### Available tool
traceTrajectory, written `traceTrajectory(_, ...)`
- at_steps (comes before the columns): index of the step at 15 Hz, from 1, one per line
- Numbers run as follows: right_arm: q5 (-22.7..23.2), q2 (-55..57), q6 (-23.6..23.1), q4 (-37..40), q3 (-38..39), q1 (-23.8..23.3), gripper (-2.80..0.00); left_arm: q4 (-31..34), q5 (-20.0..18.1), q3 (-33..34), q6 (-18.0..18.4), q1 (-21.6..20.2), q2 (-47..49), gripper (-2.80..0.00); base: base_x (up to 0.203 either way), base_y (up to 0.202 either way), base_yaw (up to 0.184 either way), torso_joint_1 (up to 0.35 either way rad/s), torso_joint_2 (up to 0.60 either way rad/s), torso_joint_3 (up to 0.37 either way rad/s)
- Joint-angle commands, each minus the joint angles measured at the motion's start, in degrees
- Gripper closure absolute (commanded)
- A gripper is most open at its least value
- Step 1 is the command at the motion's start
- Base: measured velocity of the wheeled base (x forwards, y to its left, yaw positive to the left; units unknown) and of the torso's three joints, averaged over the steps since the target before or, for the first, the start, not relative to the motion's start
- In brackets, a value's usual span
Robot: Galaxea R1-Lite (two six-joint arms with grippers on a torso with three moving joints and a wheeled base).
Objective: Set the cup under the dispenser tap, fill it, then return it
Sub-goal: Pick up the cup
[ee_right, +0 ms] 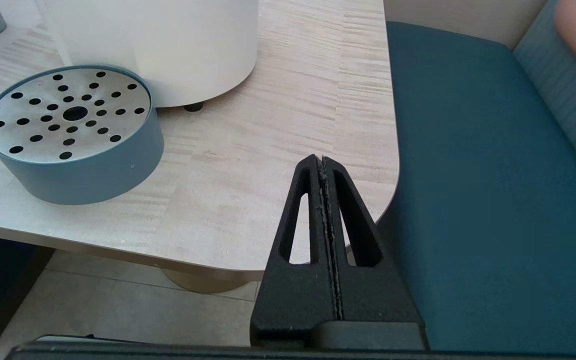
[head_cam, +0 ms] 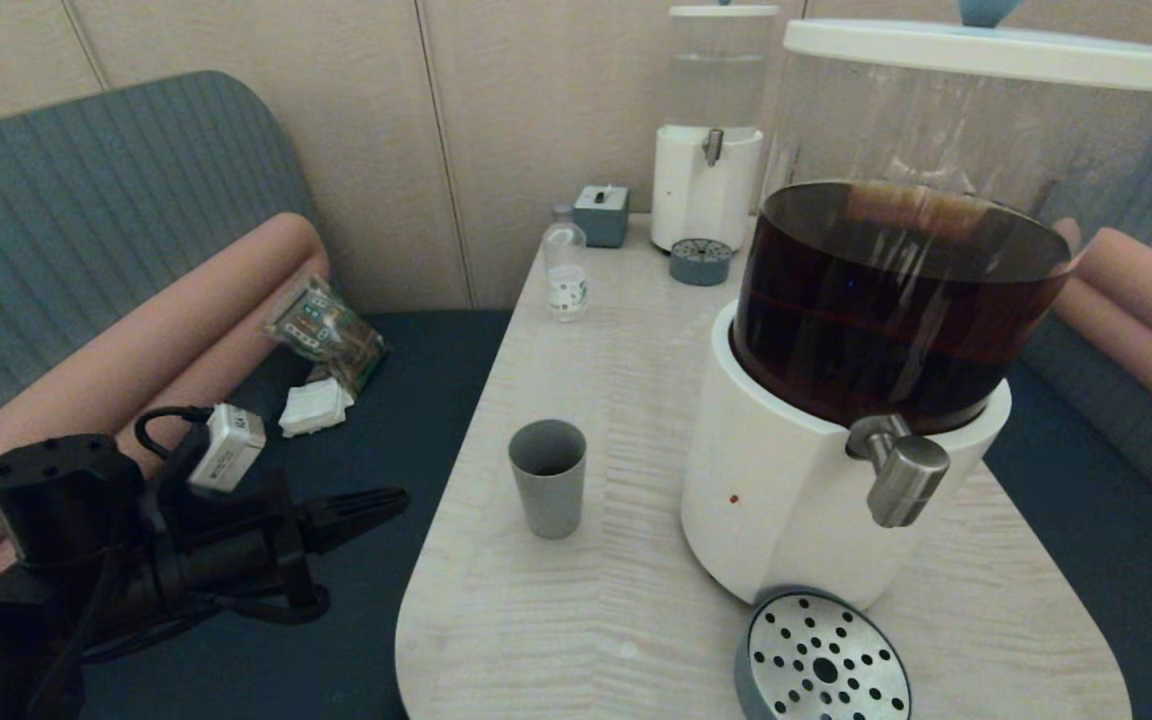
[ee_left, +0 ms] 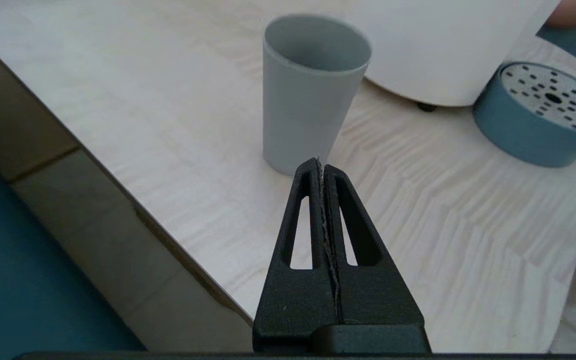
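Matte grey tapered cup [head_cam: 547,477] upright, left pincer [head_cam: 398,497] closed, pale woodgrain table [head_cam: 626,330]

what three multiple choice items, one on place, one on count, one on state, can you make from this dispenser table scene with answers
1. Where does the grey cup stand?
A. on the drip tray
B. on the table, on the robot's left of the big dispenser
C. on the bench seat

2. How many round perforated drip trays show in the head view?
A. one
B. two
C. four

3. How are the left gripper fingers?
A. shut, holding nothing
B. closed on the cup
C. wide open around the tap

Answers:
1. B: the cup sits on bare tabletop beside the white base, not under the dispenser tap.
2. B: the near drip tray lies below the tap and the far drip tray before the small dispenser.
3. A: the pads meet with the cup beyond their tips.
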State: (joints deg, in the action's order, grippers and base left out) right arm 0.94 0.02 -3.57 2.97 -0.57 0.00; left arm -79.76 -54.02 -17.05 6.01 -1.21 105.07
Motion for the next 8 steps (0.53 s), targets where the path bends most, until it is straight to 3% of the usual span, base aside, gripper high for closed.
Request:
traceTrajectory(1,0.03,-0.29,-0.03,0.01,-0.04,0.0,0.0,-0.43,-0.46,-1.1,0.02,-0.02,3.19,0.0,0.0,0.0,0.0,0.0,0.0,0.0)
traceTrajectory(2,0.03,-0.29,-0.03,0.01,0.04,0.0,0.0,-0.4,-0.5,-1.76,-0.02,-0.02,3.86,-2.8,0.0,0.0,0.0,0.0,0.0,0.0)
traceTrajectory(8,0.03,-0.29,-0.03,0.01,-0.01,0.06,0.0,-0.62,-1.45,-5.94,0.48,0.96,8.19,-2.8,0.0,0.0,0.0,0.0,0.0,0.0)
